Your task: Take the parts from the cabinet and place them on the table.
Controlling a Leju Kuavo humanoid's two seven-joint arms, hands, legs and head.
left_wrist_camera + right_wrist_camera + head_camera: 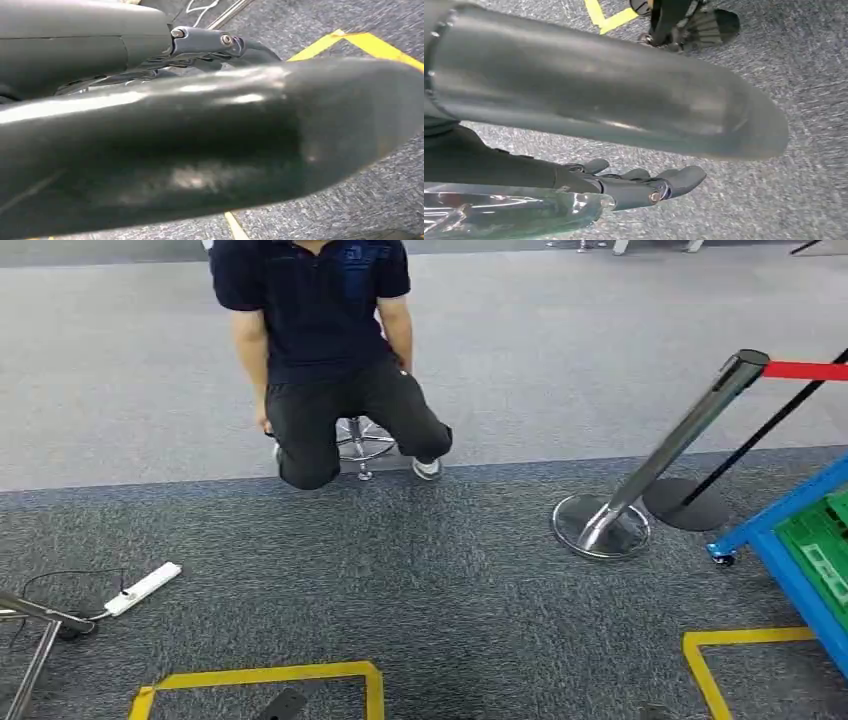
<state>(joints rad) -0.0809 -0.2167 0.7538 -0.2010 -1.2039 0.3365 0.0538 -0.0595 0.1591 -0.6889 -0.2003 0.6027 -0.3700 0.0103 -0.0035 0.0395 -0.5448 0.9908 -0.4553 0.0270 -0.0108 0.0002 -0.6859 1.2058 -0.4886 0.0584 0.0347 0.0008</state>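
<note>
Floor (pixel 480 540): grey carpet, robot is looking down at it. One person (pixel 320 340) is sitting on a stool ahead, well apart from both robot hands. One blue rack (pixel 800 592) with green bins (pixel 825 540) is sitting forward and to the right, so the right robot hand (pixel 639 182) is likely the nearer; no loose parts are showing. One chrome post (pixel 660 460), two yellow tape squares (pixel 260 676), one power strip (pixel 145 588).

Right robot hand is hanging with fingers stretched; a clear wrapper (pixel 514 210) is lying against it, and I cannot tell whether it is gripped. Left robot hand (pixel 200 140): state cannot be told either.
</note>
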